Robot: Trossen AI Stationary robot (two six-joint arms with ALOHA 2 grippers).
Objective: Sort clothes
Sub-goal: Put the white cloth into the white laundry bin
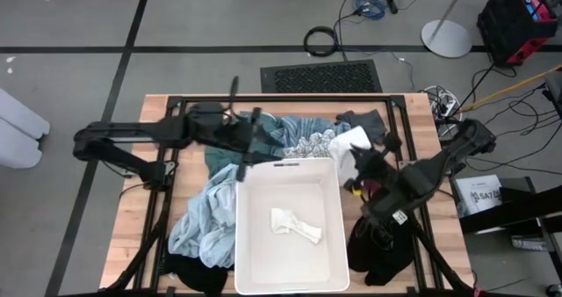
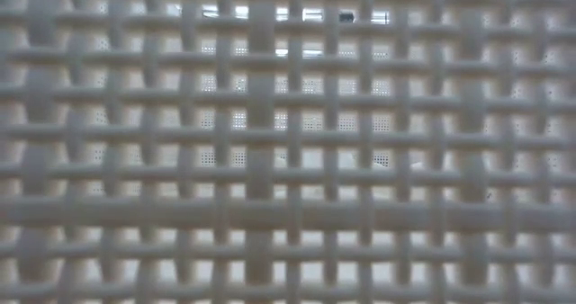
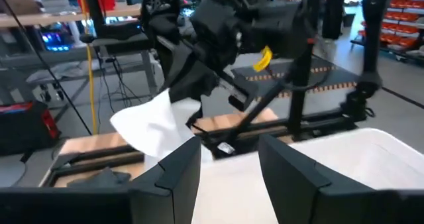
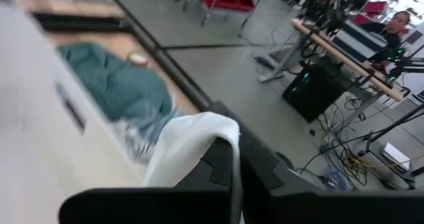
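Observation:
My right gripper is shut on a white garment beside the far right corner of the white bin. It also shows in the left wrist view. My left gripper is open and empty over the bin's far left corner. A small white cloth lies on the bin's floor. Teal, striped and dark grey clothes lie behind the bin. A light blue garment lies left of it and a black one right of it. My right gripper pinches a bunched part of the white garment between its two fingers; how many layers cannot be told. The cloth hangs slack below the gripper. My left finger hides its lower end in the left wrist view, so I cannot tell whether it touches the table.
The bin's lattice wall fills the low view. Black frame rails run along the table's sides. More black cloth lies at the near left. A person shows in the room beyond the table.

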